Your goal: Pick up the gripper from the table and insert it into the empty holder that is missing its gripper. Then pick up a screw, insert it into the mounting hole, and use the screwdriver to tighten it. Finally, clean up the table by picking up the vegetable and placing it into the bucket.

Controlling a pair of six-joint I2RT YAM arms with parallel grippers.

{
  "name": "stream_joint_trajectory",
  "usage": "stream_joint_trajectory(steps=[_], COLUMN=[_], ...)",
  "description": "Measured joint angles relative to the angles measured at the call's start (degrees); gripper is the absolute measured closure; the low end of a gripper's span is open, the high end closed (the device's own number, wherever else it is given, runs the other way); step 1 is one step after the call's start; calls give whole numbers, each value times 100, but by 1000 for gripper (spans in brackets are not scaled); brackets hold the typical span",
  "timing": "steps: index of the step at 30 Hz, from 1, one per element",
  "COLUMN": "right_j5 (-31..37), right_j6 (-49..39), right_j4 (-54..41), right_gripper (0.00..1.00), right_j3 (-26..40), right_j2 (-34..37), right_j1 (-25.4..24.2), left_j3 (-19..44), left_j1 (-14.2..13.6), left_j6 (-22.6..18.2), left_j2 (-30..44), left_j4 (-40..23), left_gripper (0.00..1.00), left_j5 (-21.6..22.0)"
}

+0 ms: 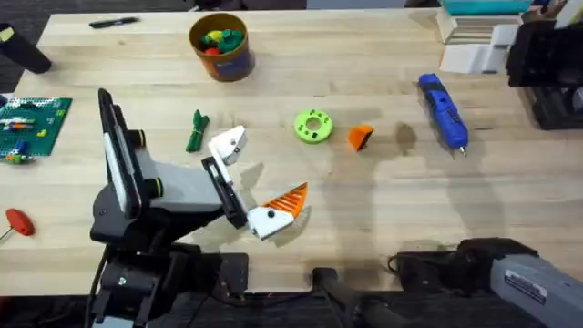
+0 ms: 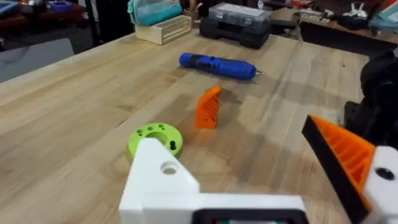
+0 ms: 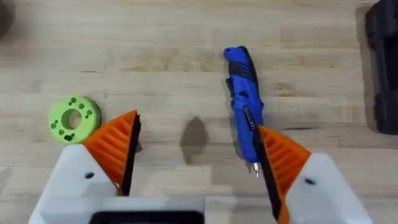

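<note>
Two tools in view, both spread wide and holding nothing. Left tool [image 1: 252,179] hangs well above the middle of the counter [image 1: 383,196]; one jaw is the bare white holder [image 1: 228,146], the other a white block bearing an orange ribbed finger [image 1: 290,199]. Neither jaw touches any loose item. Right tool [image 3: 196,158], seen from its wrist camera, carries orange ribbed fingers on both white blocks and hangs above the counter, its shadow falling between the lime-green disc [image 1: 312,127] and the screwdriver [image 1: 444,111]. Loose orange gripper [image 1: 361,137] stands on the counter mid-way across, just right of the disc and well left of the screwdriver, apart from both. Screwdriver lies flat to the right, metal tip pointing toward the near edge. Disc has several small holes; a dark screw [image 2: 172,145] stands in one of them, seen from the left wrist. Dark green vegetable [image 1: 197,131] lies just left of the holder, not touching it. Bucket [image 1: 220,46] stands at the far side, left of centre, with toy foods inside. Right arm's casing bears a label near the bottom right edge; its writing cannot be read.
</note>
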State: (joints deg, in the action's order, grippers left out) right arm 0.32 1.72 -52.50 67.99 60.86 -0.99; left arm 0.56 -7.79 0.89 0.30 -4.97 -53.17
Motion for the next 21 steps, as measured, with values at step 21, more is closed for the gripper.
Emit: stream_joint_trajectory(steps=[21], right_j5=[-1285], right_j6=[-528], right_j4=[253], right_gripper=[42], right_j3=[52], right_j2=[1183], right_j1=[1418], left_j3=[0], left_j1=[0], left_j6=[0], left_j2=[-1], left_j4=[-4], left_gripper=[15], left_j5=[-23])
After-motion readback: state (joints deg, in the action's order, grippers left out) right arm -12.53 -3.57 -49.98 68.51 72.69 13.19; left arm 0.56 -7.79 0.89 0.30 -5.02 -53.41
